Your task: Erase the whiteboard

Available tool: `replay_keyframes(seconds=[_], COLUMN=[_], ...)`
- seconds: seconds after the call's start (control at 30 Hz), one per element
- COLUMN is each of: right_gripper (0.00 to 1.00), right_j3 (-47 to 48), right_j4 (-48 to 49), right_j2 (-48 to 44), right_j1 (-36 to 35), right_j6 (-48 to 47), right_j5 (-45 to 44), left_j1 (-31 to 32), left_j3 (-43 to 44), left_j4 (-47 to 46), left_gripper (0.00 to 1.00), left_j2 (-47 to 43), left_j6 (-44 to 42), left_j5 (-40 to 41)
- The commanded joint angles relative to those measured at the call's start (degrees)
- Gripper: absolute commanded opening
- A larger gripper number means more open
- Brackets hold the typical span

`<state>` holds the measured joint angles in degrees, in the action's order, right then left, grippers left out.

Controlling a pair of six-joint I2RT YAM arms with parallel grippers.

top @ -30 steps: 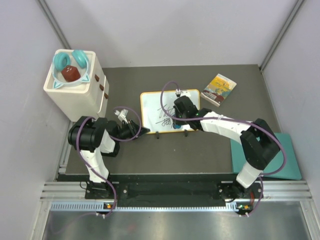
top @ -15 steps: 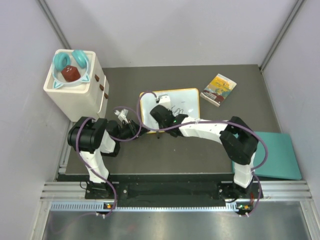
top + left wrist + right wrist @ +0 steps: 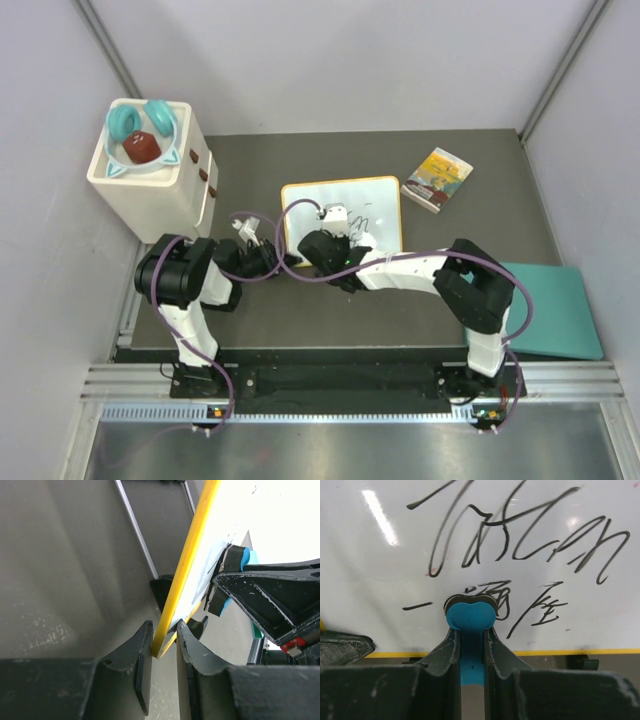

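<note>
Nearest to us, both arms reach forward from their bases at the near edge of the table (image 3: 400,310). The left gripper (image 3: 163,640) is clamped on the thin yellow frame of the whiteboard (image 3: 270,520), one finger on each side of the rim at its near left corner. Just beyond, the right gripper (image 3: 470,632) is closed on a blue eraser (image 3: 470,615), whose dark felt face is pressed flat against the white surface, over the lower row of black scribbles (image 3: 520,545).

From above, we see the whiteboard (image 3: 375,195) in the middle of the dark table, just ahead of both grippers. Its long axis runs left to right, roughly parallel to the near edge of the table and turned only slightly. The edge with the small black feet faces the arms, and the writing stands upright as seen from the arms' side, so its top points away from us. We cannot tell whether the board lies flat or leans.

Farther right, a teal mat (image 3: 560,310) lies at the table's right side. Beyond the board's far right corner sits a small yellow book (image 3: 437,179), apart from the frame. At far left stands a white box (image 3: 165,205) with teal headphones (image 3: 140,122) on top.
</note>
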<state>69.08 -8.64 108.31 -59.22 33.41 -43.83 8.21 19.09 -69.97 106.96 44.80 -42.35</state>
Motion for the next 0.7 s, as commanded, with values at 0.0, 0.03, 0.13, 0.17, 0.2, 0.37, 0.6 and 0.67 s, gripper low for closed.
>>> replay_keyframes(seconds=[0.0, 0.03, 0.13, 0.17, 0.2, 0.37, 0.6, 0.67], right_gripper=[0.0, 0.0, 0.0, 0.0, 0.0, 0.0, 0.0, 0.0], right_j3=[-5.25, -6.23, -10.88, -12.81, -13.61, -15.29, -11.07, -9.94], right_j4=[-0.32, -0.23, 2.74, 3.45, 3.98, 6.53, 13.38, 16.37], right_j2=[-2.84, -3.37, -6.88, -8.89, -9.78, -12.51, -7.68, -5.66], right_j1=[5.42, 6.04, 6.92, 6.93, 6.93, 7.45, 5.88, 4.13], right_j6=[8.33, 10.17, 11.24, 11.24, 11.33, 11.68, 5.2, 2.9], right_j5=[-2.22, -2.57, -5.81, -8.0, -8.98, -11.89, -8.37, -7.5], left_j1=[0.41, 0.49, 0.58, 0.67, 0.58, 0.58, 0.76, 0.84], left_j3=[0.86, 0.86, 0.95, 0.95, 0.95, 1.12, 1.39, 1.56], left_j4=[7.22, 7.4, 7.84, 7.92, 8.01, 8.45, 9.51, 9.86], left_gripper=[0.0, 0.0, 0.0, 0.0, 0.0, 0.0, 0.0, 0.0], left_j2=[-0.96, -1.13, -1.31, -1.23, -1.31, -1.22, -1.31, -1.4], left_j6=[-4.1, -4.28, -4.45, -4.45, -4.54, -4.54, -4.89, -4.98], left_j5=[6.14, 6.14, 6.22, 6.31, 6.31, 6.49, 7.02, 7.02])
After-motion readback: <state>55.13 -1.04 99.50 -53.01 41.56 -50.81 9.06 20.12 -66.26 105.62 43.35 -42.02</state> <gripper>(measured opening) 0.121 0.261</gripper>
